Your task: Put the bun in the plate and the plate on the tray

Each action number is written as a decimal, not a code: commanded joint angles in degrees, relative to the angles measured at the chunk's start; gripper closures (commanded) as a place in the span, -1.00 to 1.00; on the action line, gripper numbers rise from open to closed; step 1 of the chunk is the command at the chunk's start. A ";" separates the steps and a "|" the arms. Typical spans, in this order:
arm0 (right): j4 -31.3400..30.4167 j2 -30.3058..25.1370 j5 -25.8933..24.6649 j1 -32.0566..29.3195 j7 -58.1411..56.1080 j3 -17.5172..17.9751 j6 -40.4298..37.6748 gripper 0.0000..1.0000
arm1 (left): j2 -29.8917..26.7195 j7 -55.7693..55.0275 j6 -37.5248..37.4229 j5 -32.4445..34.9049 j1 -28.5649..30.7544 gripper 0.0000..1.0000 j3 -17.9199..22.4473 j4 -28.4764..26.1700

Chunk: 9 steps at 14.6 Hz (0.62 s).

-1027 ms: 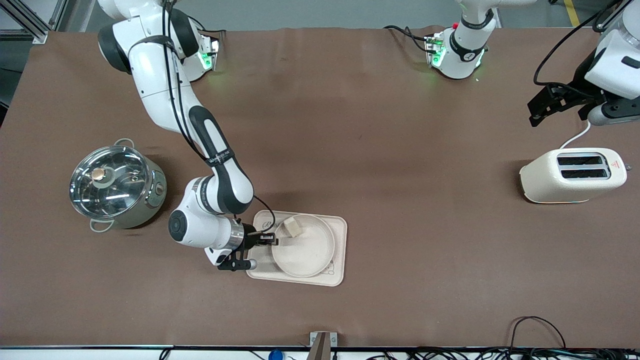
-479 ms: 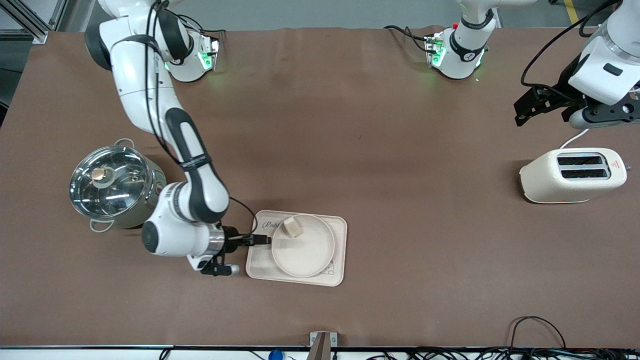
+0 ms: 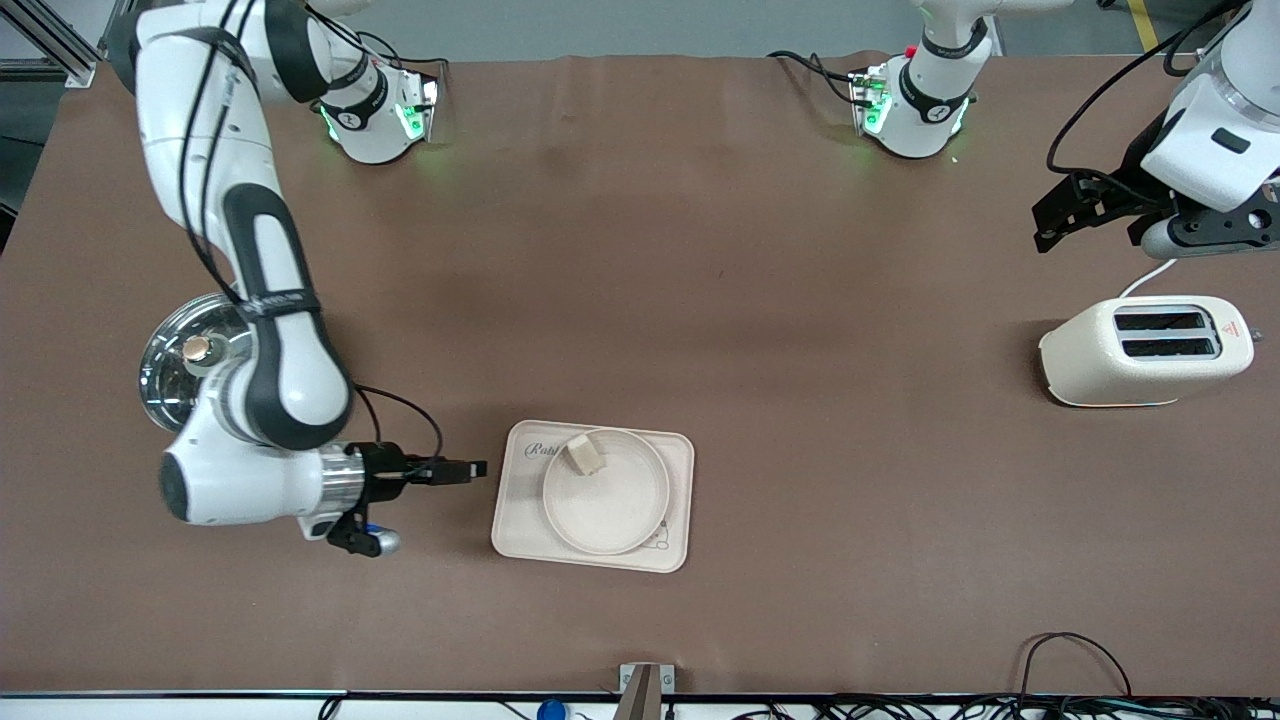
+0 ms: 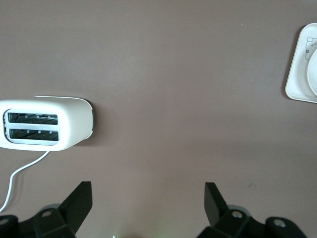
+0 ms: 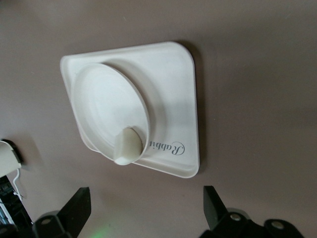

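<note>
The bun [image 3: 585,456] lies in the plate [image 3: 610,505], near its rim. The plate sits on the tray [image 3: 518,525] with the "Rabbit" lettering. My right gripper [image 3: 470,468] is open and empty, low over the bare table beside the tray, toward the right arm's end, apart from it. The right wrist view shows the bun [image 5: 128,146], plate [image 5: 106,109] and tray [image 5: 173,99] ahead of the gripper [image 5: 146,208]. My left gripper [image 3: 1060,215] is open and empty, held high over the table by the toaster; it shows open in its wrist view [image 4: 147,203].
A cream toaster [image 3: 1145,350] with a white cord stands at the left arm's end; it also shows in the left wrist view [image 4: 47,124]. A steel pot with a glass lid [image 3: 190,355] stands at the right arm's end, partly hidden by the right arm.
My right gripper has drawn back from the plate's rim, off the tray, toward the right arm's end. Plate, bun and tray have stayed put. The left arm has hardly moved.
</note>
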 commanded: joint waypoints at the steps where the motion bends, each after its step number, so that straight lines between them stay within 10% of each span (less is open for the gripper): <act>1: -4.57 -11.42 -6.83 -0.45 1.78 -2.29 -3.24 -1.00 | -0.84 1.23 0.36 -1.12 0.50 -1.00 0.13 -0.67; 4: -5.55 -22.40 -22.29 -1.15 1.25 -2.47 -9.47 -1.00 | -0.84 1.14 0.63 -1.21 0.42 -1.00 0.04 -0.58; 9: -8.98 -33.50 -33.14 -2.11 -0.94 -2.30 -10.63 -1.00 | -0.75 1.14 0.89 -1.21 0.94 -1.00 0.04 -0.58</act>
